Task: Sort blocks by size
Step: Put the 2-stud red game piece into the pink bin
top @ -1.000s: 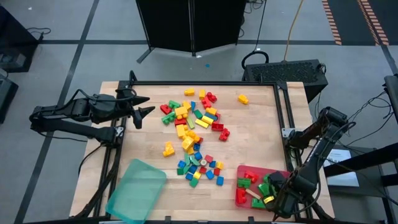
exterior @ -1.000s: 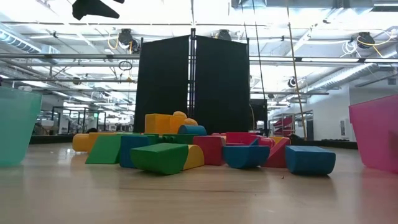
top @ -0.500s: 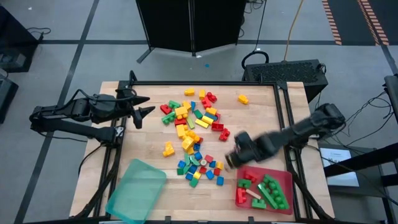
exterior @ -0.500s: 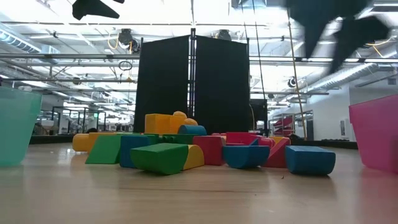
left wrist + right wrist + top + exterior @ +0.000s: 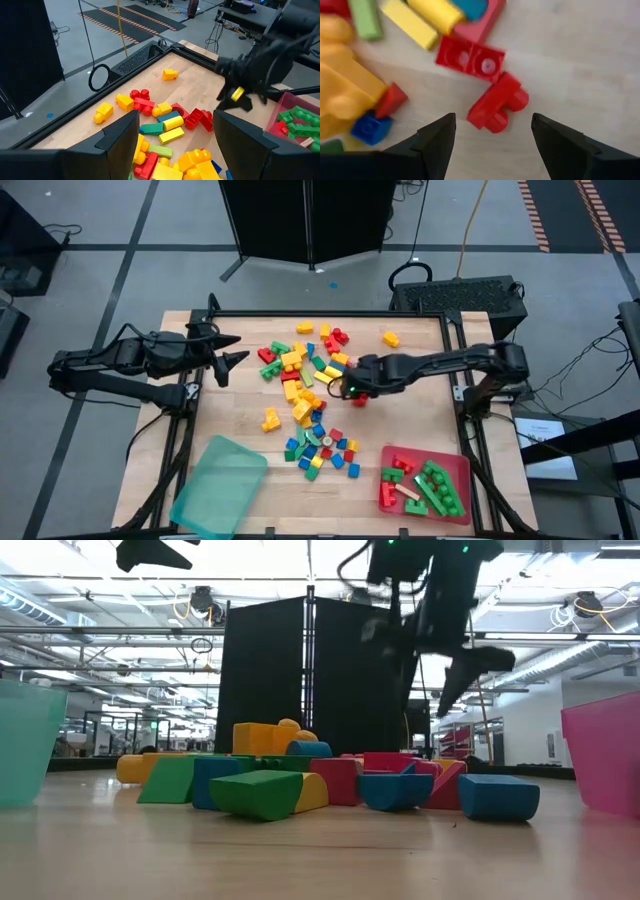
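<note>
Red block [image 5: 498,104] lies between right gripper's [image 5: 492,137] spread fingers [image 5: 437,142], seemingly untouched.

I find no writing I can read in any view: no label, brand, number or sign on the blocks [image 5: 305,395], the trays, the table [image 5: 420,420] or the gear in the room behind it.

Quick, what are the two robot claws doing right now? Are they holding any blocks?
Left gripper: open, empty, waiting at the table's left edge.
Right gripper: open, empty, over a red block beside the pile.
</note>
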### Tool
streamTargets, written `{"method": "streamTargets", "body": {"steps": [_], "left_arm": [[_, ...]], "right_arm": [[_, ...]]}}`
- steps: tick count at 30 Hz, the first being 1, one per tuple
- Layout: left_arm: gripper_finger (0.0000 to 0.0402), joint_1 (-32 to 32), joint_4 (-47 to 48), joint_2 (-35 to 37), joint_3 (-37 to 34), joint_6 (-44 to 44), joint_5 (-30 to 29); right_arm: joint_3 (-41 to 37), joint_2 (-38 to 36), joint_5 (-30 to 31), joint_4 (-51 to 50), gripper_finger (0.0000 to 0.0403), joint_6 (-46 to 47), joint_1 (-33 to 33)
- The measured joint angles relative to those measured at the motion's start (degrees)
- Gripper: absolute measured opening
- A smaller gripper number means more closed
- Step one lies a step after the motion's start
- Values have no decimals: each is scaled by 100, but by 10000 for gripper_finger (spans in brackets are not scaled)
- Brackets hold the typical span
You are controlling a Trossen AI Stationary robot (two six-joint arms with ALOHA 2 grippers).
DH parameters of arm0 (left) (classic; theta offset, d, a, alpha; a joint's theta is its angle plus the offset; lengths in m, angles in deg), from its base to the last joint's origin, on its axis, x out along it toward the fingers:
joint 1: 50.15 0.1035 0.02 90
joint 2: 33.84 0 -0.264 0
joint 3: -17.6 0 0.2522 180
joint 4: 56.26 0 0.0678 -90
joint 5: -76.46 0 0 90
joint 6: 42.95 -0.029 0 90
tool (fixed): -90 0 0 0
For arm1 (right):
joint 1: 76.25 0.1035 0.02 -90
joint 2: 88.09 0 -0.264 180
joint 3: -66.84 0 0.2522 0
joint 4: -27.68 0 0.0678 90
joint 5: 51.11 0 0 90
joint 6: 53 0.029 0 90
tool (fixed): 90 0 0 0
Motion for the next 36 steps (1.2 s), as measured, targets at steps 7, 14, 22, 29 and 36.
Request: {"method": "streamTargets", "body": {"steps": [7, 14, 22, 29, 36], "left_arm": [[255, -1, 10, 0, 0, -22, -2], [255, 1, 12, 0, 0, -46, -20], [255, 1, 10, 0, 0, -37, -22], [255, 1, 10, 0, 0, -33, -22], [255, 1, 8, 2, 0, -33, -22]], "right_arm": [[0, 868, -304, 441, 256, 66, 17], [9, 1369, -489, 461, 244, 220, -118], [15, 1371, -487, 396, 182, 163, -209], [63, 1329, -679, 293, 182, 80, -98], [791, 1121, -871, -529, 182, -161, 421]]}}
